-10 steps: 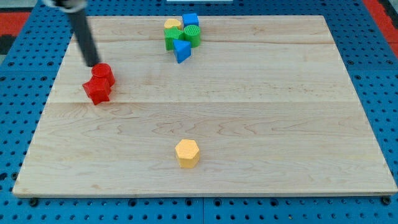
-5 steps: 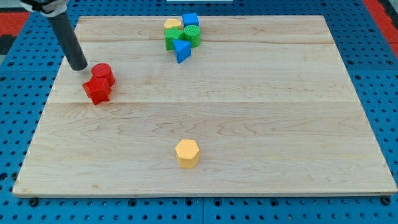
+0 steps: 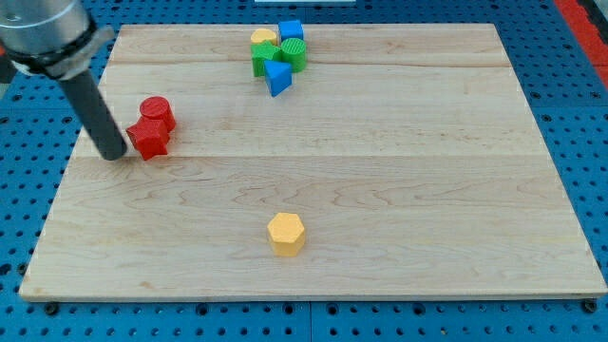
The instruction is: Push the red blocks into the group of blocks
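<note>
Two red blocks sit together at the board's left: a red cylinder [image 3: 157, 112] and, touching it just below, a red star-shaped block [image 3: 149, 139]. My tip [image 3: 114, 155] rests on the board just left of the red star block and slightly below it, close to it. The group of blocks stands at the view's top centre: a yellow block [image 3: 264, 37], a blue cube [image 3: 291, 29], a green cylinder [image 3: 294, 52], a green block [image 3: 260, 59] and a blue triangle [image 3: 277, 77].
A yellow hexagon block [image 3: 286, 233] lies alone near the bottom centre of the wooden board [image 3: 380, 171]. A blue pegboard [image 3: 28, 190] surrounds the board.
My tip has moved from above the red cylinder down and leftward to the left side of the red star block. The blocks have not moved.
</note>
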`<state>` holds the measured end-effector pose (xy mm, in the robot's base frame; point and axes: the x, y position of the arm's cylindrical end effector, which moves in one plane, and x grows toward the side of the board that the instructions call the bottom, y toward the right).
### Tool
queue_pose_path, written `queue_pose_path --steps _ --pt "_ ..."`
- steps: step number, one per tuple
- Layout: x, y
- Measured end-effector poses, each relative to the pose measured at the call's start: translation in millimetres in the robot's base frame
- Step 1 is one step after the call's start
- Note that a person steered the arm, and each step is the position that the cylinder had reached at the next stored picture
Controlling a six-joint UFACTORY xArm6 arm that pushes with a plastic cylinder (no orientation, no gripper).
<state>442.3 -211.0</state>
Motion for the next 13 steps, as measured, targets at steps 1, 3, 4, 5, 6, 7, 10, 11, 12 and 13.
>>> queue_pose_path --steps 1,3,4,5,6,7,10,11,12,13 --pt "-35.3 31.0" --pt "-151.7 101.6" --pt "-149.3 140.7" --pt "-136.9 113.6" --pt "-121.0 111.5" --pt "-111.2 104.4" --pt "-95.0 135.5" --pt "-108.2 128.6" --pt "-100.7 23.0" --pt "-138.2 -29.2"
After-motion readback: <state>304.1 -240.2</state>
